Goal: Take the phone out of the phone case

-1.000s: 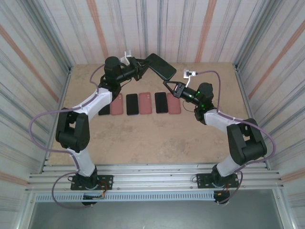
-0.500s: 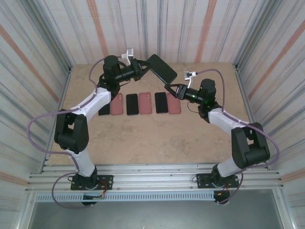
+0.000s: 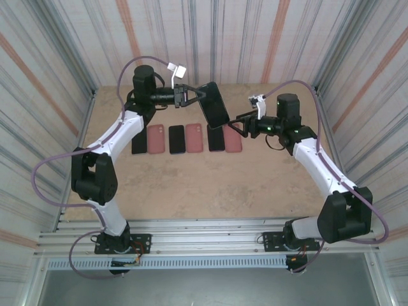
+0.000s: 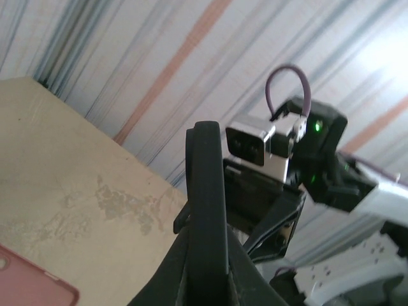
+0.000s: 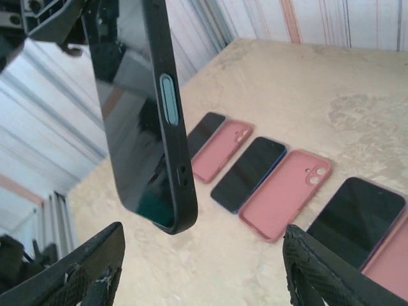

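Aloft, the left gripper (image 3: pixel 199 95) clamps the black-cased phone (image 3: pixel 215 105) at one end, presenting its free end to the right gripper (image 3: pixel 237 125), jaws spread, for peeling; phone apparently seated inside.

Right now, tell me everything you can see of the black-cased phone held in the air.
The phone in its black case has a glossy dark screen, a matte, rubbery-looking shell with rounded corners, and an oblong side button above a small cutout. It hangs tilted over the table, with its lower end free. The left gripper clamps its upper part; nothing else touches it.
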Action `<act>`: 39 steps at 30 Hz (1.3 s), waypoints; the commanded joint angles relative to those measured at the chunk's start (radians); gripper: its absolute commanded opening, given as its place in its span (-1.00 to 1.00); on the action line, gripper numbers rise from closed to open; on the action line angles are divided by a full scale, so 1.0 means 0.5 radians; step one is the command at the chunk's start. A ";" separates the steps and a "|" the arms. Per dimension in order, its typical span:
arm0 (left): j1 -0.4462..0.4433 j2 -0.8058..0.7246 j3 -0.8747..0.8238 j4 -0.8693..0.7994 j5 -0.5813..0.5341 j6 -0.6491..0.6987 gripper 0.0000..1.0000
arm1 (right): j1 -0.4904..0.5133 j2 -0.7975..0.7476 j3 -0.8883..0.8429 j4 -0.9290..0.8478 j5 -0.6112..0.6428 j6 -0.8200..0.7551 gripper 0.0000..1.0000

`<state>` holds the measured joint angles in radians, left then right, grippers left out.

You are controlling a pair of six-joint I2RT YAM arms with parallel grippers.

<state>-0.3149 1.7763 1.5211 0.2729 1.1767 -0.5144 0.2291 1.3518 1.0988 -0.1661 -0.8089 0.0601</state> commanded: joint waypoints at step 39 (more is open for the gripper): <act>0.050 -0.267 0.115 -0.729 0.438 1.062 -1.00 | 0.329 0.407 0.659 -1.137 -0.055 -1.363 -0.66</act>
<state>-0.3000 1.7084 1.5581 -0.1192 1.3487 0.0193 0.3870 1.5394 1.3918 -0.6838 -0.8165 -0.5770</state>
